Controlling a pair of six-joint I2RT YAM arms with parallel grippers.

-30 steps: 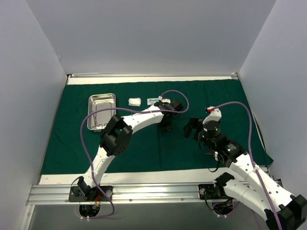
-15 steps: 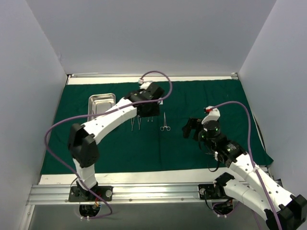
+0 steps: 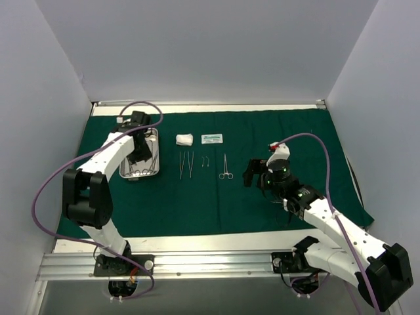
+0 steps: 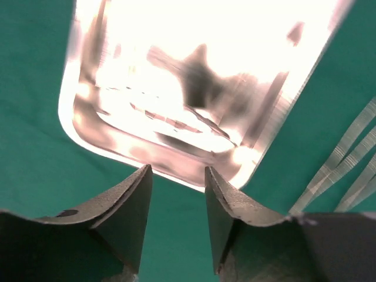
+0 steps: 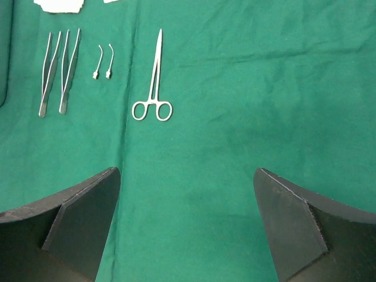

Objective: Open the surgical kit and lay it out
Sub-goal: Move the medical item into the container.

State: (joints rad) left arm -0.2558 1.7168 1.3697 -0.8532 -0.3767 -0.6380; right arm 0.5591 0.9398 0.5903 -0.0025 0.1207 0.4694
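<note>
Two empty jaw sets: left gripper (image 4: pixel 177 170) half-open above shiny rectangular steel tray (image 4: pixel 67 114), right gripper (image 5: pixel 187 170) wide. Tray likely rigid, slick; pinch rim.

Plain grey-white walls (image 3: pixel 197 46) enclose three sides of a white table (image 3: pixel 216 242) (evenly lit).

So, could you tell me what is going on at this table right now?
Two robot arms are laying out a surgical kit on a spread green cloth. The left gripper hovers open and empty over the steel tray at the far left. A gauze wad, a small packet, tweezers and forceps lie in rows beside the tray. The right gripper hangs wide open above bare cloth near the forceps, holding nothing.
</note>
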